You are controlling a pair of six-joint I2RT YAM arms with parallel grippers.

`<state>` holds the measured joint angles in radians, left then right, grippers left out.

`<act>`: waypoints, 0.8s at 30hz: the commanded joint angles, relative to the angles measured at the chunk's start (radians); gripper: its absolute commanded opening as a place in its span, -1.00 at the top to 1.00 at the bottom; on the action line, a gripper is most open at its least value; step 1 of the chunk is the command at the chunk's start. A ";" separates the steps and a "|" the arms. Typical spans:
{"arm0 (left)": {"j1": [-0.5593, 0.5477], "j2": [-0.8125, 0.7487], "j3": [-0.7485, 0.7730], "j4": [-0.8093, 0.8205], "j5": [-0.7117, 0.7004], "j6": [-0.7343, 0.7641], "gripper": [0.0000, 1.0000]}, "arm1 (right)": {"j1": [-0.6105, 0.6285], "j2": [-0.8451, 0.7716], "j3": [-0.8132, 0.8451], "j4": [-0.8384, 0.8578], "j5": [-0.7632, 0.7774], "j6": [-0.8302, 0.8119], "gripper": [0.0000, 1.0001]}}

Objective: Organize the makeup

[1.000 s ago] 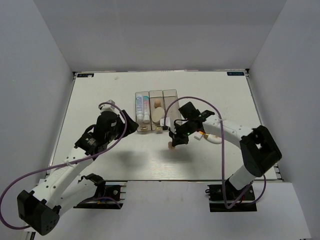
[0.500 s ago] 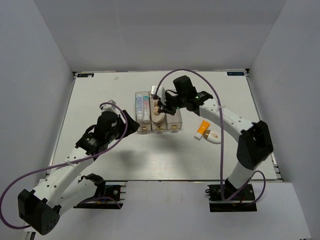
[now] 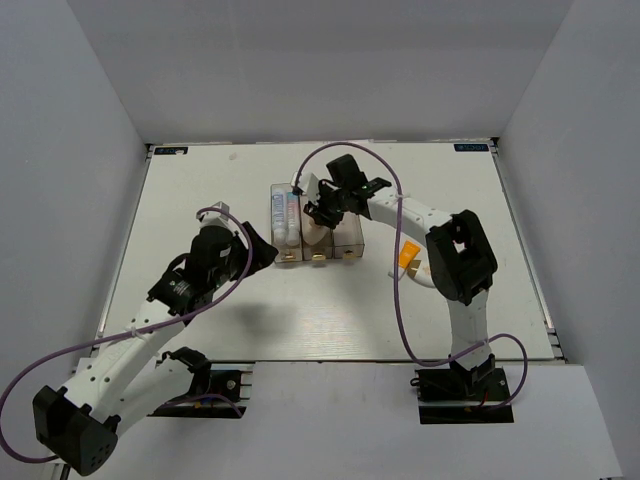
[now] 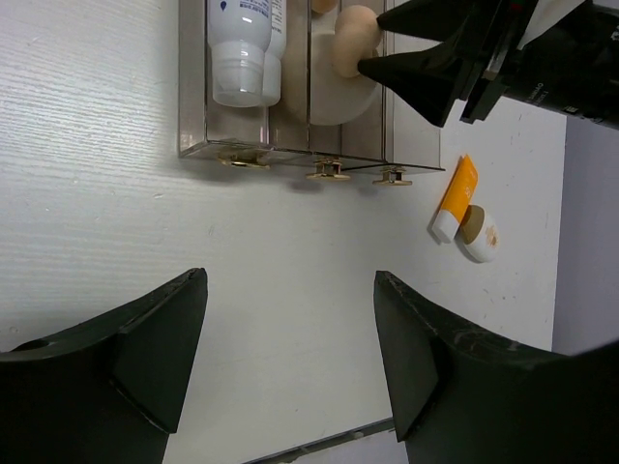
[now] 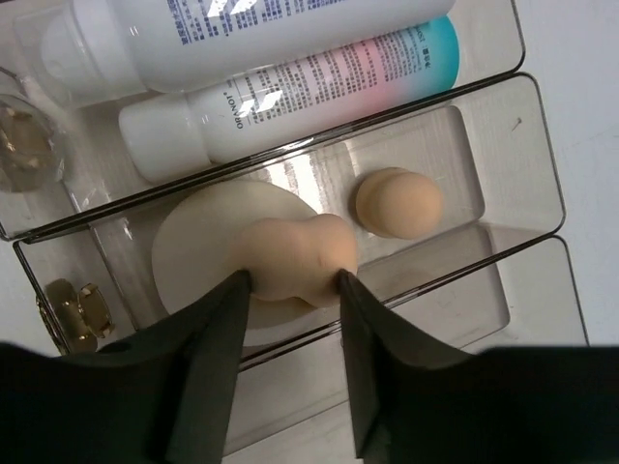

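Now, matte gourd-shaped beige sponge (image 5: 295, 259) between fingers (image 5: 208, 372) of right hand (image 5: 291, 281).

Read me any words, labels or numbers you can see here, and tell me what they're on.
No text can be read for certain.
White tube with pink-blue label: lines of dark small print, too small to read.
Other white tube: blue print, blurred and cut off.
Far left sticker and far right sticker: too small.
Orange-white tube: no print visible.
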<state>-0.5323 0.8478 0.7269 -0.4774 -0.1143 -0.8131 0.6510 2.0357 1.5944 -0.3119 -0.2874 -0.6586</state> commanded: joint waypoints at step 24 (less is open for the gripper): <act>-0.012 0.286 0.092 0.330 0.343 0.094 0.24 | -0.327 -0.345 -0.173 -0.214 -0.197 0.313 1.00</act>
<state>-0.5400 1.0893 0.7689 -0.2573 0.1127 -0.7506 0.4004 1.7588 1.5131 -0.4095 -0.4057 -0.4252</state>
